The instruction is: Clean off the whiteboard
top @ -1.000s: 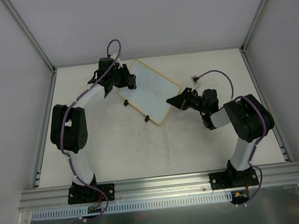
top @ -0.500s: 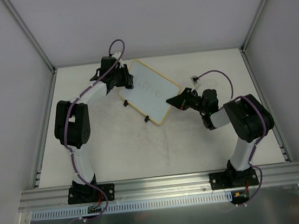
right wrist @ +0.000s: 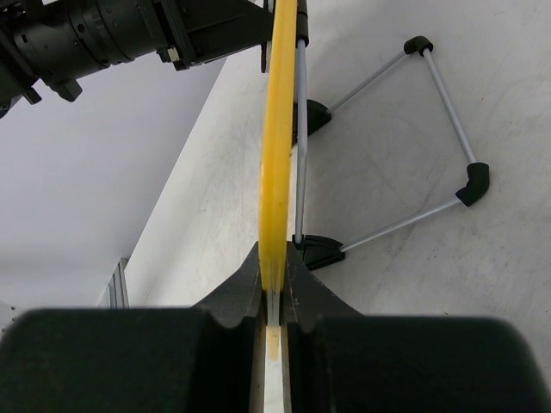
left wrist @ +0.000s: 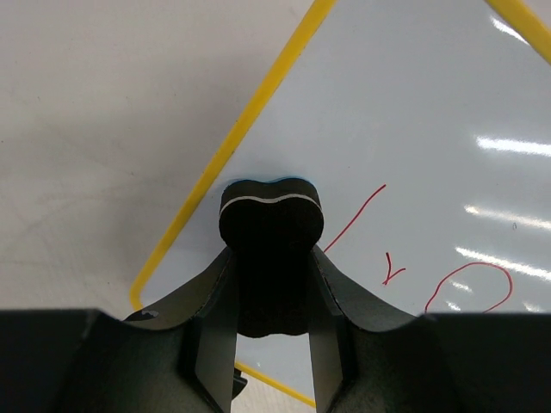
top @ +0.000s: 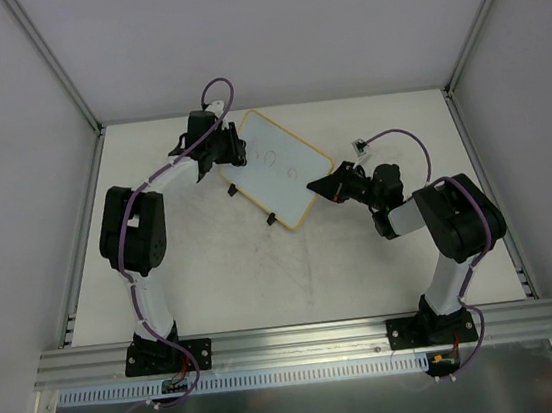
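Observation:
The whiteboard stands tilted at the table's back middle, with a yellow-tan frame and two black clips on its near-left edge. Red scribbles mark its white surface. My left gripper is shut on a black eraser, which rests at the board's left corner just inside the frame. My right gripper is shut on the board's right edge. In the right wrist view the frame runs edge-on out from between the jaws of that gripper.
A wire stand with black feet props the board from behind. Metal rails run along both table sides, and a white enclosure wall stands behind. Purple cables loop over both arms.
The left arm's elbow has swung slightly right and its wrist has shifted a little toward the front. The eraser stays at the board's left corner. The right arm and the board have not moved.

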You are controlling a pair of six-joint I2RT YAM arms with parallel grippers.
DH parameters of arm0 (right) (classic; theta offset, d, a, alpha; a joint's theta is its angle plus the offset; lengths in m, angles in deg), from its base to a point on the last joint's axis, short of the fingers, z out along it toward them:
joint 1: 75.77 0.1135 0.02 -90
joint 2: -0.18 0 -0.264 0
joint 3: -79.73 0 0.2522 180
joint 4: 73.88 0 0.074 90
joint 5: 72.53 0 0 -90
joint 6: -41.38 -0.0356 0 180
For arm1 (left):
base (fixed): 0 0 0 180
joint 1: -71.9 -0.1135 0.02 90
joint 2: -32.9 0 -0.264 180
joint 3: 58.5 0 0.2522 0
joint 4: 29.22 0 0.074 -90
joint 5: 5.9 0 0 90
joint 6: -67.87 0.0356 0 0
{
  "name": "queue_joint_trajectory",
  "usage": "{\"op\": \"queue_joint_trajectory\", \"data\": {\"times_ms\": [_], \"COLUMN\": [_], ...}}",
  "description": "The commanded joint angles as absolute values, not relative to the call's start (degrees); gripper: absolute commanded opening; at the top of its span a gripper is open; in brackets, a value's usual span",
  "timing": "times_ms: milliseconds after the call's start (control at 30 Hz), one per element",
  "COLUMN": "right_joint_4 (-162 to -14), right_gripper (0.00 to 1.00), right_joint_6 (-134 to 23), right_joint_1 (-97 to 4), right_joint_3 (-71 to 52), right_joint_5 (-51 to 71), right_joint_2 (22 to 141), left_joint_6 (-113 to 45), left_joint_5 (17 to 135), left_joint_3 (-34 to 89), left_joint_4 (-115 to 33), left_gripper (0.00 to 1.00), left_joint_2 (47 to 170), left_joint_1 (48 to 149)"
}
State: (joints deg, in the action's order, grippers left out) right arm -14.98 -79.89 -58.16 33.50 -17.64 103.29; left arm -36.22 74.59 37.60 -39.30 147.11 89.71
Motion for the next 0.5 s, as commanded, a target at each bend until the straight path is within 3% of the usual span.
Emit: {"op": "queue_joint_trajectory", "data": {"times_ms": [0, 467], "right_joint_4": [0.2, 0.2], "right_gripper": [0.0, 0.0], "right_joint_6": [-79.3, -79.6], "right_joint_1": [-56.9, -56.8], "right_joint_3": [31.3, 31.2], "right_joint_5": [-22.3, -22.6], "right_joint_2": [101.5, 101.4], "left_joint_6": [-37.0, -39.9], "left_joint_5": [74.3, 73.7], "left_joint_3": [34.4, 28.2], "left_joint_4": [-38.4, -32.8], "left_gripper": [0.0, 0.0], "left_joint_2": [144.5, 141.2], "left_joint_1": [92.9, 102.4]}}
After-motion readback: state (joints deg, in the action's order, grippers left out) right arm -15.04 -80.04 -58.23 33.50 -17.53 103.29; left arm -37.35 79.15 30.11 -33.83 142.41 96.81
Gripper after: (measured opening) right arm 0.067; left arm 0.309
